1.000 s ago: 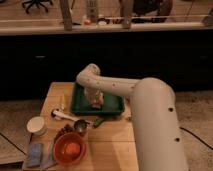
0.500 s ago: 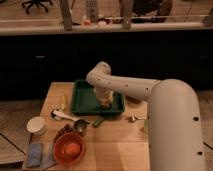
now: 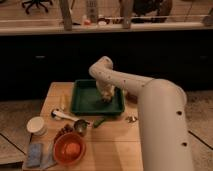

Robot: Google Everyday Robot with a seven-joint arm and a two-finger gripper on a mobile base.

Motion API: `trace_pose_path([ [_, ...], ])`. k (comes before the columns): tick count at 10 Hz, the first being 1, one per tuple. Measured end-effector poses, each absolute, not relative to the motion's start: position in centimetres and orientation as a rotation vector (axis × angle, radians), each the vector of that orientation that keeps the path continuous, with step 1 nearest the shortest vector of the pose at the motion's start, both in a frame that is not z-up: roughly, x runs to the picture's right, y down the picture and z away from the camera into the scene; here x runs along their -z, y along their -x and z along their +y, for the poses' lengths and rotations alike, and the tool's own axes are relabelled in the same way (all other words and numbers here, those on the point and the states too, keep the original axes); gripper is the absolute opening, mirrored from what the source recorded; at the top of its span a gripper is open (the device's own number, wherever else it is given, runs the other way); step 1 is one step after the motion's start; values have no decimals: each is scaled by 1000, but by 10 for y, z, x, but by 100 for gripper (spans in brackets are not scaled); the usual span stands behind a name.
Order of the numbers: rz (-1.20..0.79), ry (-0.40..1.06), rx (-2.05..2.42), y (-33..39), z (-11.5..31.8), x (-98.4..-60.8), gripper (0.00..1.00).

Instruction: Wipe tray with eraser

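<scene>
Camera view: end effector (image 3: 106, 95) hides eraser in tray (image 3: 86, 104).

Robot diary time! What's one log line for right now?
step: wiping | gripper: down inside tray, right side | eraser: at gripper, on tray floor | bowl: front left

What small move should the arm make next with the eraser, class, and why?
Probably a sideways sweep toward the tray's left end: the gripper holds the eraser low over the right part of the green tray, and bare floor lies to its left.

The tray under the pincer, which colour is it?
Dark green tray, pincer over it; camera view.
</scene>
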State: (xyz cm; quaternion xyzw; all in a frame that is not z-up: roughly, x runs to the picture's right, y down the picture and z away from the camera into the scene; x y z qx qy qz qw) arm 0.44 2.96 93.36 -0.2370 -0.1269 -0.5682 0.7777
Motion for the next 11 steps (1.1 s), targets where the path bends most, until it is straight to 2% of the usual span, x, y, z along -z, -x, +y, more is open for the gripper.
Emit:
trace_pose_path([
  [5,-329,523,1229,62,53,-960,3],
  [11,-334,523,1207,69,59,-957,3],
])
